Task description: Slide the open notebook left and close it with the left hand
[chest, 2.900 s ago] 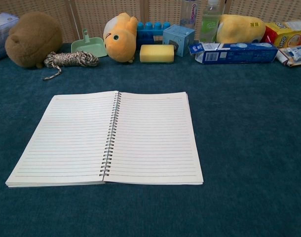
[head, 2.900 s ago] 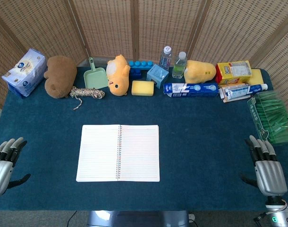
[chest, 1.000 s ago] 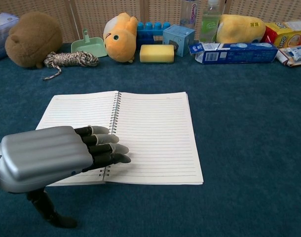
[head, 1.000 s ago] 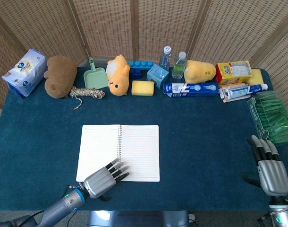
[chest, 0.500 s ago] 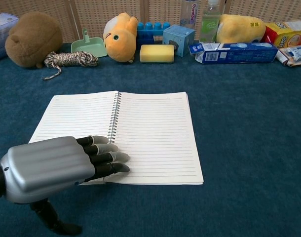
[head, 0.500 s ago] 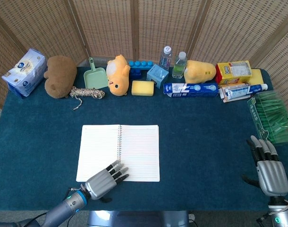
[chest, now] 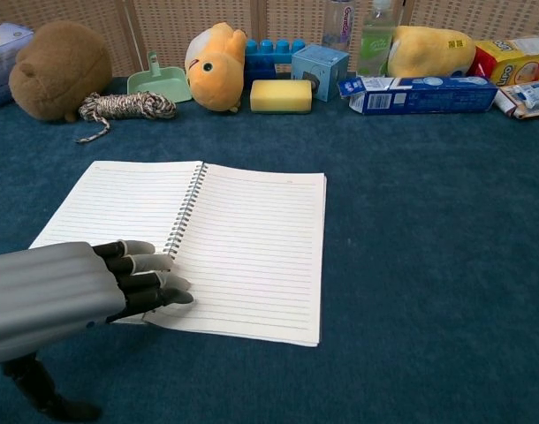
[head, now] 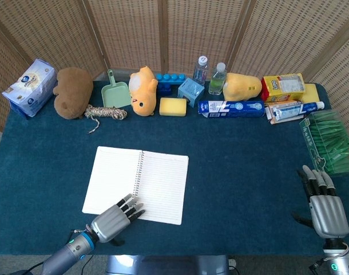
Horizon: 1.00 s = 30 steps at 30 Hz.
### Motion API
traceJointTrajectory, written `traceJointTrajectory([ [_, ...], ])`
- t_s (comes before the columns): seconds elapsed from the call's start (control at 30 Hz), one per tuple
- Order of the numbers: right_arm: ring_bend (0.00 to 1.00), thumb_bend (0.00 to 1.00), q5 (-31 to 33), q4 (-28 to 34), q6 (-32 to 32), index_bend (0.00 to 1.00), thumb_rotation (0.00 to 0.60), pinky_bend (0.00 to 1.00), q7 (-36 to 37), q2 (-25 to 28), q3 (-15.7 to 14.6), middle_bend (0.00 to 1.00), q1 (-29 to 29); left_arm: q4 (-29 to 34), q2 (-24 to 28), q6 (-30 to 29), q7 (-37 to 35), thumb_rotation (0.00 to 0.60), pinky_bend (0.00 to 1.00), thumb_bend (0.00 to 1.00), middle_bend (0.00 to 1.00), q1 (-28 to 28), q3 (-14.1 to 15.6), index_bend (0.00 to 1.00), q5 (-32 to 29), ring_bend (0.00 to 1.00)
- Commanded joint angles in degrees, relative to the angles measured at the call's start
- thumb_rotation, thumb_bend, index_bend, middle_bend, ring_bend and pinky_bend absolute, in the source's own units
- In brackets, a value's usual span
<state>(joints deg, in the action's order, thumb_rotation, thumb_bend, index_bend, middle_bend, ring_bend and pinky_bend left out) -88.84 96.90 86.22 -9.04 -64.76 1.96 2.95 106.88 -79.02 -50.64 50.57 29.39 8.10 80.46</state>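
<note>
The open spiral notebook [head: 137, 182] [chest: 208, 243] lies flat on the blue table, its lined pages up and slightly turned. My left hand [head: 112, 220] [chest: 71, 296] rests palm down on the near edge of the notebook by the spiral binding, fingers stretched out and pressing on the paper; it grips nothing. Far from the notebook, my right hand [head: 323, 203] stays at the table's near right corner with its fingers straight and apart, empty. The chest view does not show the right hand.
Along the back edge stand a tissue pack [head: 29, 87], brown plush [head: 73, 91], rope coil [head: 104, 112], green scoop [head: 115, 92], orange plush [head: 142, 90], yellow sponge [head: 173, 106], bottles [head: 210, 74] and toothpaste boxes [head: 230, 107]. A green-filled clear bin [head: 327, 140] sits at the right.
The left hand has pulled left with its fingers on the pages, and the notebook has slid left with it and turned slightly. The right hand has not moved.
</note>
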Motion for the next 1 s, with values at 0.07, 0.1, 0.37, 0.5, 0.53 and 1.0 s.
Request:
traceJointTrajectory([
  [0.07, 0.00, 0.00, 0.06, -0.02, 0.03, 0.00, 0.600, 0.00, -0.14, -0.06, 0.05, 0.00, -0.01, -0.29, 1.65, -0.81, -1.60, 0.375, 0.05, 0.00, 0.18, -0.58, 1.51, 0.00, 0.74, 0.03],
  [0.1, 0.00, 0.00, 0.06, 0.04, 0.04, 0.00, 0.600, 0.00, -0.11, -0.06, 0.04, 0.00, -0.02, -0.60, 2.25, -1.12, -2.41, 0.377, 0.05, 0.00, 0.18, -0.86, 2.06, 0.00, 1.08, 0.03],
  [0.37, 0.00, 0.00, 0.19, 0.16, 0.14, 0.00, 0.600, 0.00, -0.20, 0.01, 0.06, 0.00, -0.14, -3.38, 6.79, -4.29, -10.27, 0.374, 0.05, 0.00, 0.18, -3.17, 5.67, 0.00, 5.53, 0.03],
  [0.5, 0.00, 0.00, 0.24, 0.23, 0.07, 0.00, 0.600, 0.00, -0.23, 0.01, 0.08, 0.00, -0.12, -4.38, 8.73, -5.64, -13.34, 0.371, 0.05, 0.00, 0.18, -3.92, 6.86, 0.00, 7.74, 0.03],
  [0.53, 0.00, 0.00, 0.25, 0.23, 0.05, 0.00, 0.600, 0.00, -0.33, -0.02, 0.07, 0.00, -0.12, -4.69, 9.44, -6.23, -14.50, 0.375, 0.05, 0.00, 0.18, -4.25, 7.30, 0.00, 8.55, 0.03],
  [1.0, 0.00, 0.00, 0.52, 0.34, -0.01, 0.00, 0.600, 0.00, -0.36, 0.04, 0.14, 0.00, -0.18, -8.35, 14.89, -10.82, -23.62, 0.374, 0.06, 0.00, 0.18, -8.48, 13.18, 0.00, 17.44, 0.03],
])
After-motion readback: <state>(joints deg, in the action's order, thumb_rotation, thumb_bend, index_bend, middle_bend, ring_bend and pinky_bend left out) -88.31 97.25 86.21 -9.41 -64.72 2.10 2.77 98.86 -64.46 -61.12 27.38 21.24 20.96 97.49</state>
